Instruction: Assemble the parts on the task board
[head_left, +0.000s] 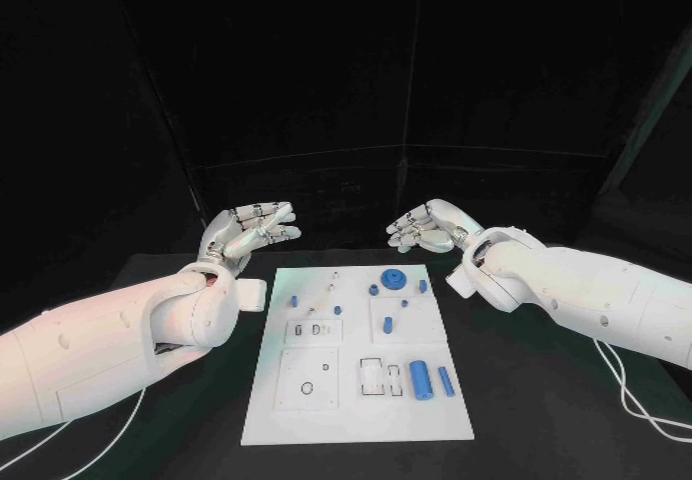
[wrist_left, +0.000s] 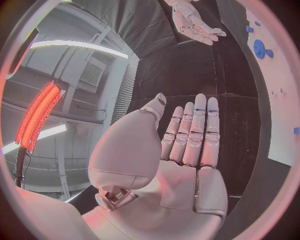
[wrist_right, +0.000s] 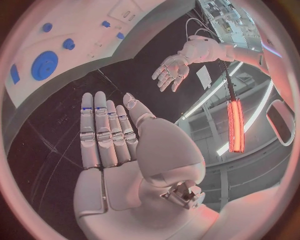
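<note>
- A black worktop (head_left: 534, 400) spreads across the lower head view.
- Black backdrop panels (head_left: 346, 90) close off the far side, their seams just visible.
- In the left wrist view, a red-glowing strip light (wrist_left: 39, 112) hangs beside a white tube light (wrist_left: 81, 46).
- A ceiling vent grille (wrist_left: 92, 74) sits near them.
</note>
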